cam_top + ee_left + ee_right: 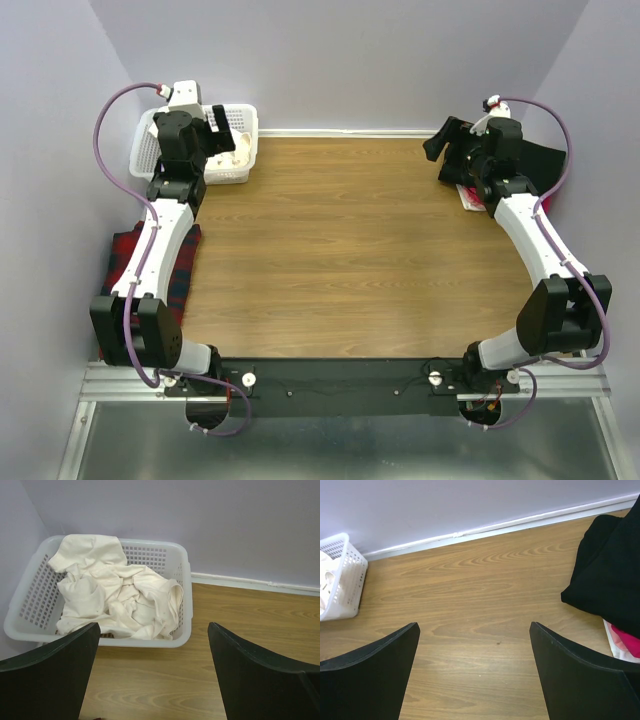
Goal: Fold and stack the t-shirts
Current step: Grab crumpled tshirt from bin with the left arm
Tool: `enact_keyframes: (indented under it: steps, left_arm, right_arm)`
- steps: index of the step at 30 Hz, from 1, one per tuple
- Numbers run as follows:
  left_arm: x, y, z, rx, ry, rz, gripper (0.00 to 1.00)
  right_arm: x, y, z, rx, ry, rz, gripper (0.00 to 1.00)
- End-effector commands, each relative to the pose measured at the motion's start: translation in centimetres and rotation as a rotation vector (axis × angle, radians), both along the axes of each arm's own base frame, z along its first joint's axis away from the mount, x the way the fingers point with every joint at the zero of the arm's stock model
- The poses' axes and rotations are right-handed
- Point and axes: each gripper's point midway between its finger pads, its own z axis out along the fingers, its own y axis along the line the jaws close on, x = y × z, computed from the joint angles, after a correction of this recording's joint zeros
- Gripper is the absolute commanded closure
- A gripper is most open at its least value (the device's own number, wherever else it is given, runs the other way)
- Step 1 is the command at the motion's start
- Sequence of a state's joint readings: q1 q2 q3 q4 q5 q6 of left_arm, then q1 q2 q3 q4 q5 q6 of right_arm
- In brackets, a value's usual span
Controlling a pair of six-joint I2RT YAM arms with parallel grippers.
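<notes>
While both arms reach toward the far corners, the left gripper [152,627] hangs with jaws spread wide and nothing between them, just short of the white basket [182,562] at the far left of the table [340,260]. The cream shirt [115,595] lies crumpled inside that basket. The right gripper [474,626] is equally wide and empty above the wood. To its right, the black shirt [610,570] lies over the red shirt [629,641]. A plaid cloth [183,275] lies under the left arm.

Wooden table [350,260], pale lilac walls [340,60].
</notes>
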State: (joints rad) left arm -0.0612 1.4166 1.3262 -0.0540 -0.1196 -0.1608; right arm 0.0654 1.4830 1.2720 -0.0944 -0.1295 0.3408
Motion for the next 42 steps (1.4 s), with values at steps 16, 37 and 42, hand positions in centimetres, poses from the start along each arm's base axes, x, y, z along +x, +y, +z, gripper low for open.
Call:
enact_keyframes:
  steps: [16, 37, 42]
  left_arm:
    - [-0.1, 1.3, 0.8, 0.016, -0.031, 0.083, 0.10]
    - [12.7, 10.5, -11.4, -0.168, 0.372, 0.446, 0.02]
    - [13.4, 12.7, -14.9, -0.202, 0.409, 0.500, 0.02]
  right_arm:
    - [0.2, 0.1, 0.4, 0.010, 0.002, 0.006, 0.00]
    - [1.4, -0.6, -3.7, 0.002, 0.115, -0.046, 0.01]
    - [1.6, -0.6, -4.5, 0.003, 0.134, -0.047, 0.01]
